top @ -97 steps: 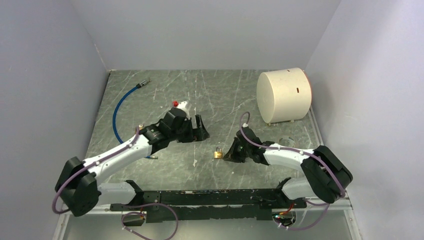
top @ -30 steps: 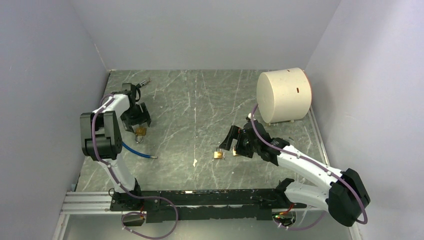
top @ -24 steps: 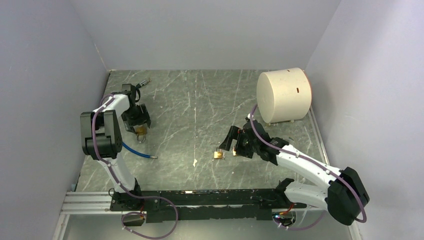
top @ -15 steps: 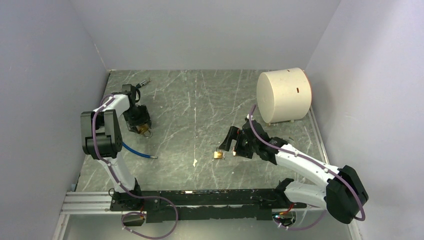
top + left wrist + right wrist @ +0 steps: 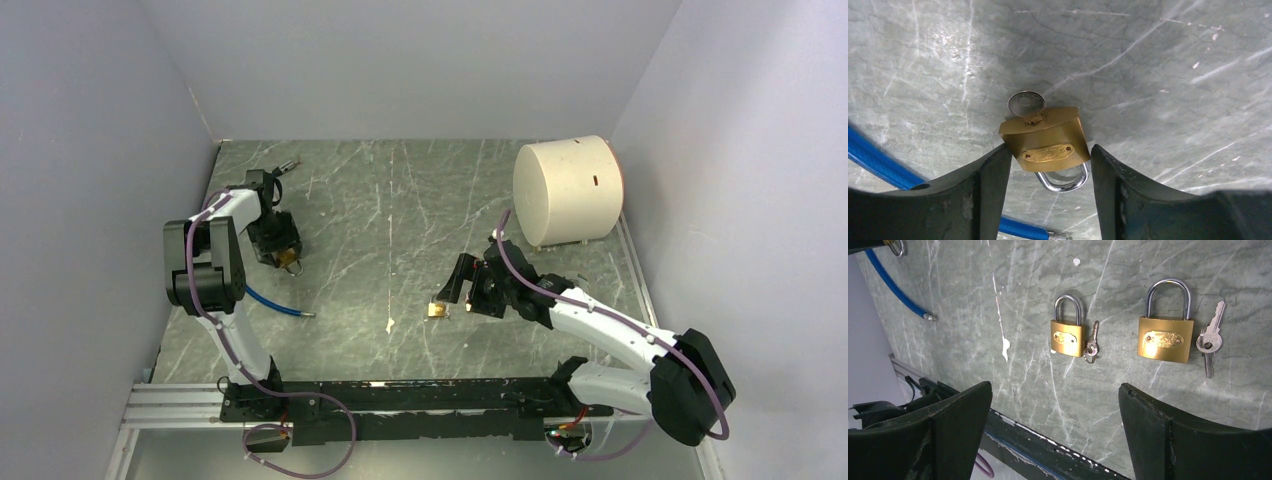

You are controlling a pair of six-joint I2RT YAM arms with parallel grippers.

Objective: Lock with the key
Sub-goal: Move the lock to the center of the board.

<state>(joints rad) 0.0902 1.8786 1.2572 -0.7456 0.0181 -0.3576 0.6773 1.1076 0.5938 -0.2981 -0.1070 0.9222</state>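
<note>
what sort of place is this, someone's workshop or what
Most likely a robot test cell in a lab: two robot arms bolted to a rail, bare grey walls boxing in the table, and only practice props laid out, such as padlocks with keys.

This is a robotics lab test cell: plain pale walls [image 5: 90, 150] box in a grey marbled table [image 5: 400, 190] on three sides. Two robot arms [image 5: 600, 325] are mounted on a black rail [image 5: 420, 392] along its near edge, well apart from a white drum [image 5: 567, 190].
</note>
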